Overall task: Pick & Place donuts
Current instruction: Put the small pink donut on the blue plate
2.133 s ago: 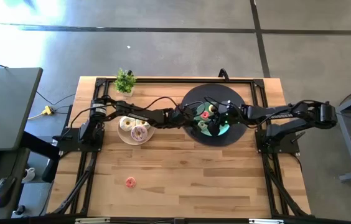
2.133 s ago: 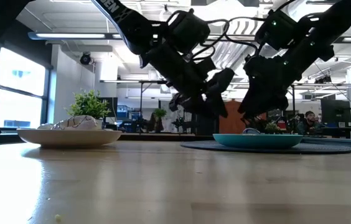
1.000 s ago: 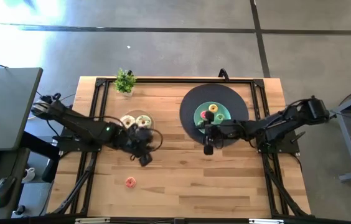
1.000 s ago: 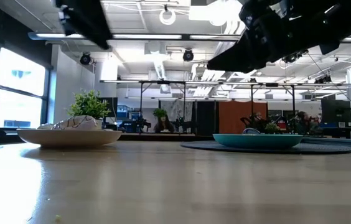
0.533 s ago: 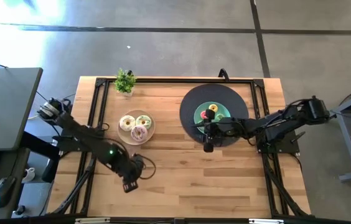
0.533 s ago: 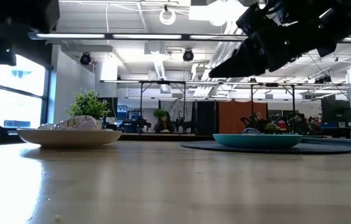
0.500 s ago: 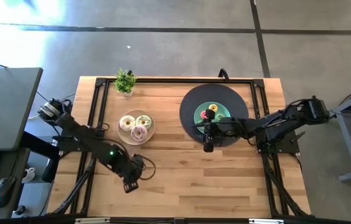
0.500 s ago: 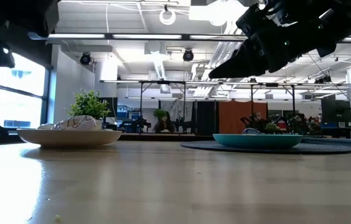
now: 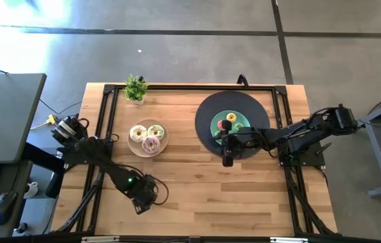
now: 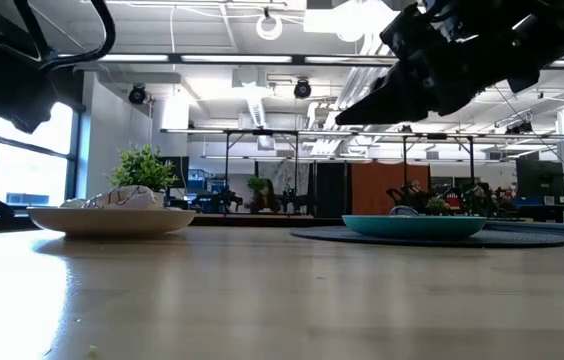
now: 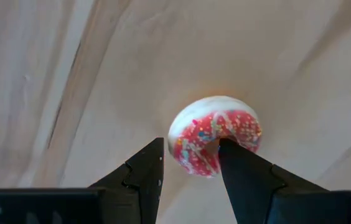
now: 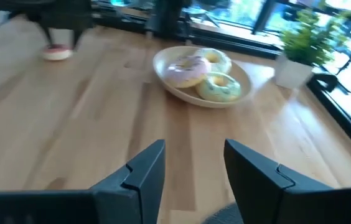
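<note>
A small red-pink sprinkled donut [image 11: 216, 140] lies flat on the bare wood near the table's near edge. My left gripper [image 11: 191, 146] is open above it, pointing down: one finger stands outside the ring, the other over its hole. In the high view the left gripper [image 9: 138, 204] hides this donut. My right gripper [image 9: 227, 160] is open and empty [image 12: 194, 149], hovering at the near rim of the black round mat. Three larger iced donuts [image 9: 148, 138] lie on the beige plate [image 12: 163, 81]. Small donuts [image 9: 231, 122] lie on the teal plate [image 10: 414, 226]. My left gripper comes at the red-pink donut from above, its fingers [image 11: 238, 162] on either side of one part of the ring [image 11: 191, 149]. I cannot tell whether they touch it. The donut lies flat on the table.
The black round mat [image 9: 207, 111] lies under the teal plate at the far right. A small potted plant [image 9: 135, 88] stands at the far left. A black frame runs along the table edges [image 9: 103, 121]. Bare wood [image 9: 231, 202] lies toward the near right.
My left gripper has swung from beside the teal plate toward the table's near edge and has come down over the red-pink donut. My right arm has risen a little and turned. The donuts have stayed where they were.
</note>
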### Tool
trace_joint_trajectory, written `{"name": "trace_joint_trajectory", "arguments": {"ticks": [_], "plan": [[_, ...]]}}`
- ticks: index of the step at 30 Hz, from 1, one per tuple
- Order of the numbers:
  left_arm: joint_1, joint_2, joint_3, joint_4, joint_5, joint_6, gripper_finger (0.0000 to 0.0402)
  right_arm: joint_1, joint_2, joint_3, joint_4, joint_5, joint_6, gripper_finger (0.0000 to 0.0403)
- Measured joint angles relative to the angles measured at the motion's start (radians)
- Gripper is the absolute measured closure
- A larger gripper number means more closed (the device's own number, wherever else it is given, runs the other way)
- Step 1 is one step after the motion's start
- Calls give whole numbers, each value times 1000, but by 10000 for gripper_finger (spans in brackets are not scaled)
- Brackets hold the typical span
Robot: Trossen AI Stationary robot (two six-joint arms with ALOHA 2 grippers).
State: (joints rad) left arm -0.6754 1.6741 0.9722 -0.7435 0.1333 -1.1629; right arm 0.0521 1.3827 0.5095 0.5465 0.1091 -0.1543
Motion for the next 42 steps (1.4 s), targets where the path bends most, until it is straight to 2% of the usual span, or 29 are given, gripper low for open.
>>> {"name": "trace_joint_trajectory", "arguments": {"ticks": [7, 11, 13, 16, 19, 21, 25, 27, 31, 35, 42], "plan": [[1, 13, 1, 42, -37, 55, 266, 0, 0, 0, 30, -130, -56, 256], [1, 13, 8, 41, -126, 87, 314, 1, -1, 0, 48, -257, -100, 260], [18, 13, 8, 40, -163, 93, 346, 6, 0, 0, 42, -319, -179, 261], [79, 13, 11, 68, -168, 88, 387, 29, 0, 0, 42, -356, -351, 261], [177, 13, 22, 158, -178, 134, 392, 61, -1, 0, 50, -357, -521, 261], [251, 13, 24, 256, -171, 216, 384, 85, 0, 0, 49, -340, -597, 261], [402, 13, 36, 508, -81, 454, 380, 135, 0, 0, 26, -252, -698, 261], [465, 13, 51, 584, -23, 548, 384, 160, 0, 0, 8, -200, -754, 261], [566, 13, 99, 625, 39, 639, 390, 195, 0, 0, -8, -115, -828, 261], [628, 13, 130, 622, 84, 685, 391, 199, 0, 0, -8, -93, -838, 261], [635, 13, 148, 687, 122, 688, 392, 170, 0, 0, 4, -115, -876, 261]]}}
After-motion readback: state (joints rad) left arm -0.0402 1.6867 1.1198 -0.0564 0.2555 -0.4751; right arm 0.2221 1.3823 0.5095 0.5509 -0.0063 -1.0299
